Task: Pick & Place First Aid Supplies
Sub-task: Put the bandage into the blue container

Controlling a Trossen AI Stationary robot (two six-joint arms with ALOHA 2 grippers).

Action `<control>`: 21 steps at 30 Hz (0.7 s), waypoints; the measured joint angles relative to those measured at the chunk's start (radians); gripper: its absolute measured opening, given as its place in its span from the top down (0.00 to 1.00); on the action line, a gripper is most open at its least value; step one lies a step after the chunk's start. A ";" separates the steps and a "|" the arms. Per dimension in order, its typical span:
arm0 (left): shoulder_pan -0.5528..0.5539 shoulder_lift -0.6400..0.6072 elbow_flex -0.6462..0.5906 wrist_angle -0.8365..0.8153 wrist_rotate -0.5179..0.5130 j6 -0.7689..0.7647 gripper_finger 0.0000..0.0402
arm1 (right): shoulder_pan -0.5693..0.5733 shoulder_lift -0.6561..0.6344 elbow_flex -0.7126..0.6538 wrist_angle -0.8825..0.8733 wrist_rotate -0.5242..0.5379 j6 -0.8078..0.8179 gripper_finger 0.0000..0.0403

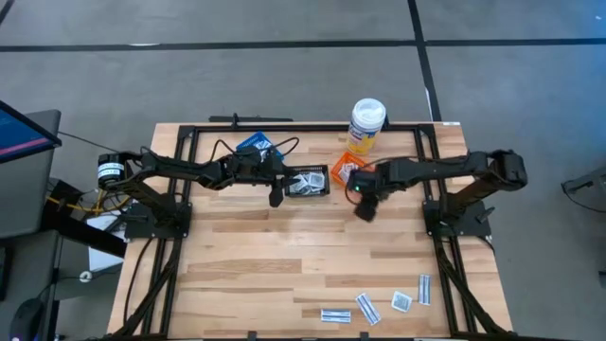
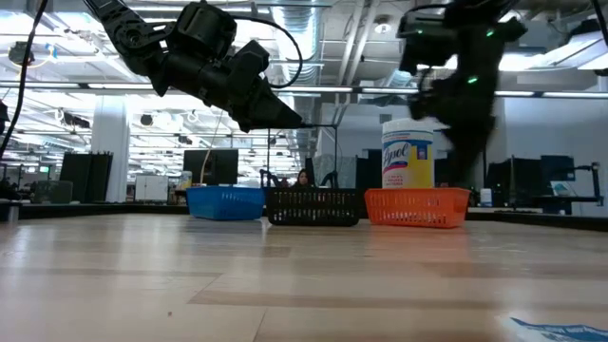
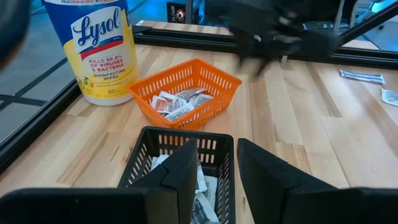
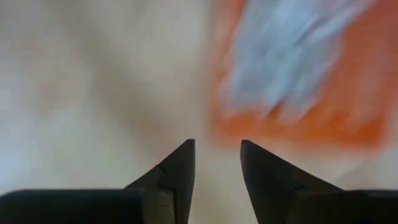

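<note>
Several flat white first aid packets (image 1: 367,308) lie loose on the table near its front right corner. More packets lie in the orange basket (image 3: 214,78) and in the black basket (image 3: 149,146). My left gripper (image 3: 216,149) hovers open just over the black basket's near left side, nothing between its fingers. My right gripper (image 4: 216,144) points down, open and empty, over bare wood beside the orange basket's (image 1: 343,169) near right corner; its view is blurred.
A blue basket (image 1: 256,144) stands left of the black one at the far side. A tall white bottle with a yellow label (image 1: 367,123) stands behind the orange basket. A black frame rail (image 1: 284,126) runs along the table's far edge. Bare wood fills the table's middle.
</note>
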 joint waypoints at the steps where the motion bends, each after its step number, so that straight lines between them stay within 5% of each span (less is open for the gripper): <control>1: 0.000 0.000 0.000 0.000 0.000 0.000 0.71 | 0.018 0.000 0.000 -0.050 -0.077 0.028 0.70; 7: 0.000 0.000 0.000 0.000 0.000 0.000 0.71 | 0.198 0.000 0.000 -0.226 -0.342 0.235 0.70; 13: 0.000 0.000 0.000 0.000 0.000 0.000 0.71 | 0.460 0.000 0.000 -0.244 -0.362 0.376 0.71; 21: 0.000 0.000 0.000 0.000 0.000 0.000 0.71 | 0.689 -0.002 0.000 -0.296 -0.412 0.792 0.71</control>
